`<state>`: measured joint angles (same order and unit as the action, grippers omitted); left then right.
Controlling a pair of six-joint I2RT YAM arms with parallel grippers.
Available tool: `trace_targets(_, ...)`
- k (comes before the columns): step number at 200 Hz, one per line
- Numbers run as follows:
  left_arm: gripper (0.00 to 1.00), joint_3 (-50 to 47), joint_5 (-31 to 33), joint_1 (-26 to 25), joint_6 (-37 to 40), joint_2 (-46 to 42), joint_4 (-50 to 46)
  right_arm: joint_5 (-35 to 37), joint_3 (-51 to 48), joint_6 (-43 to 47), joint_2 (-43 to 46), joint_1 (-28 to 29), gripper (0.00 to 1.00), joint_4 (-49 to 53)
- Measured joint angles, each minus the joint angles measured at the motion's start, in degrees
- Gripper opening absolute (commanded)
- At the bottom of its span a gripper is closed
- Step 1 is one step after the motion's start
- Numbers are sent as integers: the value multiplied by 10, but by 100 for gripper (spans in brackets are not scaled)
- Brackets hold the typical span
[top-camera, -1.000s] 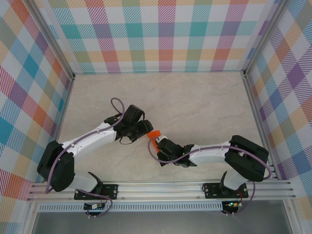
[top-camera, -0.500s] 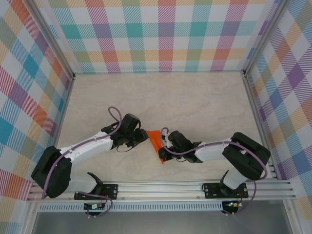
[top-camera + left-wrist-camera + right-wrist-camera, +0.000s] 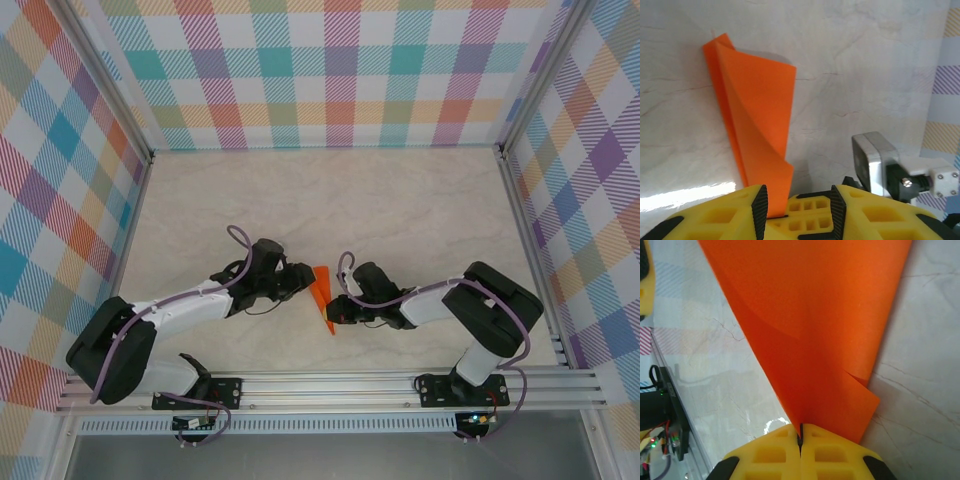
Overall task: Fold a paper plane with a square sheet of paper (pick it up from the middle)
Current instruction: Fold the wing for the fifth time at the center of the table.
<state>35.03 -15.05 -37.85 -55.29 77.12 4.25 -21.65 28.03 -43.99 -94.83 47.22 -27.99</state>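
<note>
Sheet of paper [image 3: 322, 297] is sitting a little near of the middle of the worktop [image 3: 400, 200]. Its pointed end is facing the near edge and its wider end is facing far. I cannot tell whether it is touching the surface.

Left hand [image 3: 298, 283] is sitting just left of the paper and right hand [image 3: 338, 308] just right of it, so the paper is standing between them.

Left wrist view: the paper [image 3: 760, 115] is running away from the left hand [image 3: 796, 200], with its near end lying between the parted fingers, against the left one.

Right wrist view: the right hand [image 3: 800, 432] is pinching the paper's [image 3: 810, 325] near edge, and the paper is spreading out ahead.

Both arms are reaching in from the rail [image 3: 330, 385] along the near edge.
</note>
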Motion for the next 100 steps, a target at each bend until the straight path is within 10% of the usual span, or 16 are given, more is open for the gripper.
trace_targets(100, 44, -3, -64, 0, 0, 89, 121, -16, -21, -51, -10, -6, 6, -60)
